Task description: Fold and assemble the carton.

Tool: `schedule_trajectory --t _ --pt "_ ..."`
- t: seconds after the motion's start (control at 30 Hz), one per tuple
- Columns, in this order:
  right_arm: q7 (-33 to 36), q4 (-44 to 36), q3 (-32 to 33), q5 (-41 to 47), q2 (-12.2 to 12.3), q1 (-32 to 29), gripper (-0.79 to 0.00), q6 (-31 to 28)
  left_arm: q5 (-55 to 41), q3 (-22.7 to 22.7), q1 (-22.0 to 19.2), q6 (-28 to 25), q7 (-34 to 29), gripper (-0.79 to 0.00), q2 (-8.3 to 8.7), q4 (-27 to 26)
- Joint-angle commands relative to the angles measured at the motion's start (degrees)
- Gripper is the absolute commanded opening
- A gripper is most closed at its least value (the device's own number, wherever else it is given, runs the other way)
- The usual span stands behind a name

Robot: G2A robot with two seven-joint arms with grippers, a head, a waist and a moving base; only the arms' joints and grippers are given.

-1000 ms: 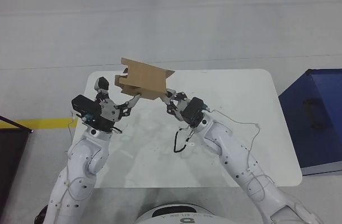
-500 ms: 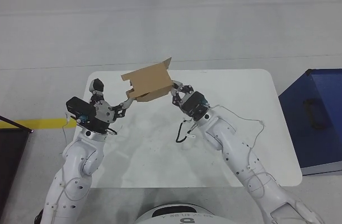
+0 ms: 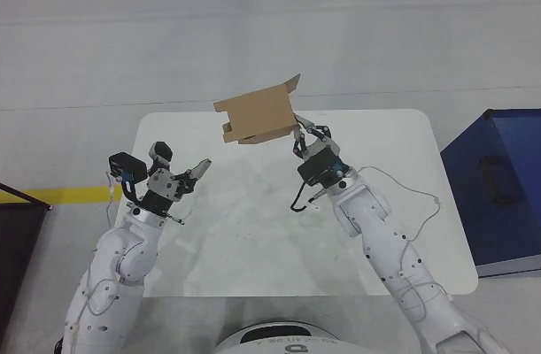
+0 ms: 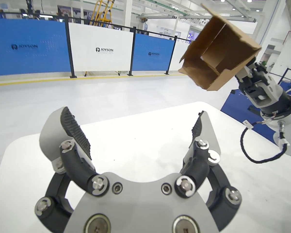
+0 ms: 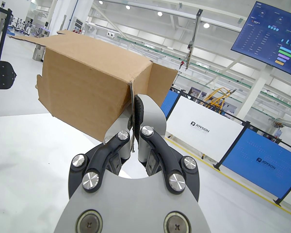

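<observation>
Over the table, carton is held aloft, clamped by right gripper; left gripper, spread wide, is likely needed next for flap-folding.

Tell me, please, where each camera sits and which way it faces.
Top view: above the arms, looking down on the table; both arms show, right gripper shut on the carton, left gripper open.
Left wrist view: on the left wrist, facing across the table at the raised carton; own gripper in front.
Right wrist view: on the right wrist, facing the carton's pinched edge; own gripper in front.
Shared: all show the carton.
</observation>
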Motion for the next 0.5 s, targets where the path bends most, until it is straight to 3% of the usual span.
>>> schedule_trajectory --t 0.0,0.27,0.47 --pt "-0.14 -0.28 0.37 -1.16 0.14 -0.14 -0.785 -0.14 -4.56 -0.39 -0.32 -1.32 -2.67 0.000 0.04 -0.16" --pt "-1.00 -0.61 1.16 -2.66 0.55 -0.49 -0.785 -3.45 -17.87 -3.23 -1.38 -5.08 -9.94 0.000 0.40 -2.52" --pt "-2.22 0.86 1.34 3.51 0.44 -0.72 -0.785 -7.53 -16.27 -4.03 -2.75 -7.85 -10.18 0.000 0.64 -4.88"
